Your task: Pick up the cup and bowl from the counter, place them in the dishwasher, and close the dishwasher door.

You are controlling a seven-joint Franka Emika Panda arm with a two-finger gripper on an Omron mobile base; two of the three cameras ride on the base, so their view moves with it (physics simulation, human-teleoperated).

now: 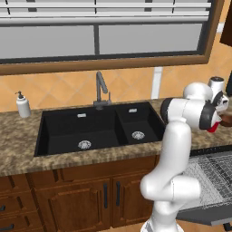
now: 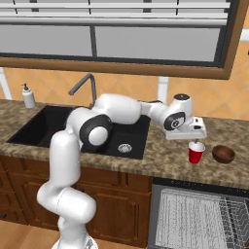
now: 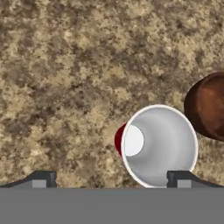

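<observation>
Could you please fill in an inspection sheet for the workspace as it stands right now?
Surface: speckled granite counter with a black double sink.
Job's things: red cup upright on the counter; brown bowl beside it, apart; dishwasher door folded down, wire rack showing.
Clutter: soap dispenser by the sink's far end.
Grippers: gripper open, above the cup, one fingertip over its rim, empty.
Cables: nothing seen.
Surroundings: faucet, window, wooden cabinets.

One cup, one bowl, one soap dispenser, one faucet, two sink basins.
</observation>
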